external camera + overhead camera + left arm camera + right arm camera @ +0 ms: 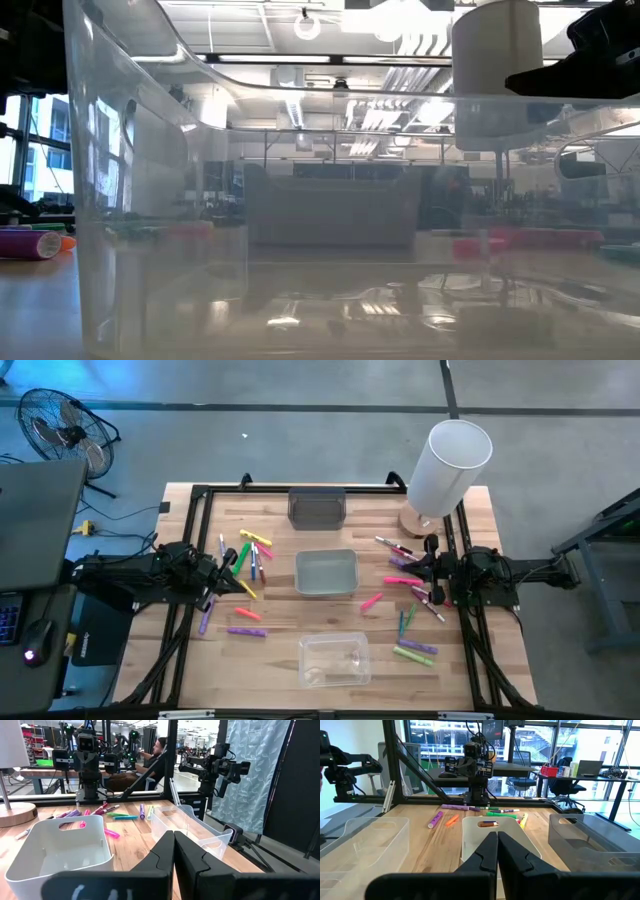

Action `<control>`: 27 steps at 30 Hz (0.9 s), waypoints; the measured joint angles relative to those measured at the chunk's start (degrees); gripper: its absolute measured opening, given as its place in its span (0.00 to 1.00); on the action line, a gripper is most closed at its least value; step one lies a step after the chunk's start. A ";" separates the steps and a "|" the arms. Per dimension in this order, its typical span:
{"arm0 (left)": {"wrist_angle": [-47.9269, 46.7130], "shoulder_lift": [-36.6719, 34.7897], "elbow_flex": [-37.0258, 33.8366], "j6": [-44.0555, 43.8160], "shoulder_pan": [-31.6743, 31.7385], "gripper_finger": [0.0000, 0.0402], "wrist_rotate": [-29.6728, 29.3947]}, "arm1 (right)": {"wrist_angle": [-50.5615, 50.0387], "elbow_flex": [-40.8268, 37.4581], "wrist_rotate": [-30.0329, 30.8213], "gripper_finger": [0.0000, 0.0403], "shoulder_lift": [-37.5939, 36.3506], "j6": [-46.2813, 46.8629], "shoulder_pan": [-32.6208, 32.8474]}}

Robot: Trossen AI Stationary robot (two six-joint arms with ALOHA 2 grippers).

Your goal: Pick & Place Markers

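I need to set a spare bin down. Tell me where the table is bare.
Bare wood lies between the dark bin and the middle grey bin, and along the near edge left of the clear bin. Markers crowd the left cluster by the left gripper and the right cluster by the right gripper.

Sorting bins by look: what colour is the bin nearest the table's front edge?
Colourless: the see-through plastic bin shows the wood beneath it, best seen in the high view.

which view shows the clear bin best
The high view: the whole clear bin sits unobstructed at the table's near edge. The low view looks through its wall, and both wrist views catch it only partly, off to one side.
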 joint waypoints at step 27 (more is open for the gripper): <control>4.25 1.66 1.76 -3.68 -0.02 0.00 -20.92 | -0.02 -0.02 0.00 0.00 -0.02 0.00 0.00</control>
